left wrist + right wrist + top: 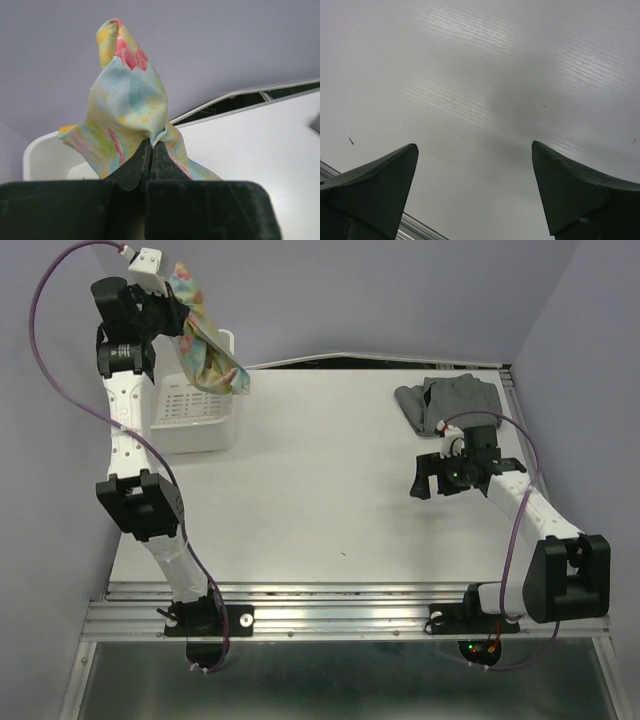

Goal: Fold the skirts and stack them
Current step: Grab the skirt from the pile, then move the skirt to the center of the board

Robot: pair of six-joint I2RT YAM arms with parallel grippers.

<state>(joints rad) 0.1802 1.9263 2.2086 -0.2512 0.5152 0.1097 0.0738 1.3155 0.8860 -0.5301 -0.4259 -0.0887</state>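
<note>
Overhead view: the left tool (178, 312), raised high at the far left, is clamped on the floral skirt (208, 345). The skirt hangs in a bunched twist over the far side of the bin (195, 430), off the tabletop (330, 510); whether its lower end touches the bin's rim cannot be told. The grey skirt (450, 400) lies folded at the far right of the tabletop. The right tool (430, 478) hovers just in front of it, jaws apart and empty. Left wrist view: the left tool (151, 145) has its two dark jaws pressed together on a pinch of the floral skirt (127, 100), and the cloth rises past them in a loose peak. The bin (45, 155) sits behind and below, with the tabletop (260, 145) running off to the right. Right wrist view: the right tool (474, 145) shows both jaws spread wide over bare tabletop (495, 65), with no cloth between them. Judging from this, the task is partway through: one skirt is lifted but not spread out, the other lies folded and nothing is stacked. Laying out and folding the floral skirt, then stacking one on the other, all remains.
</note>
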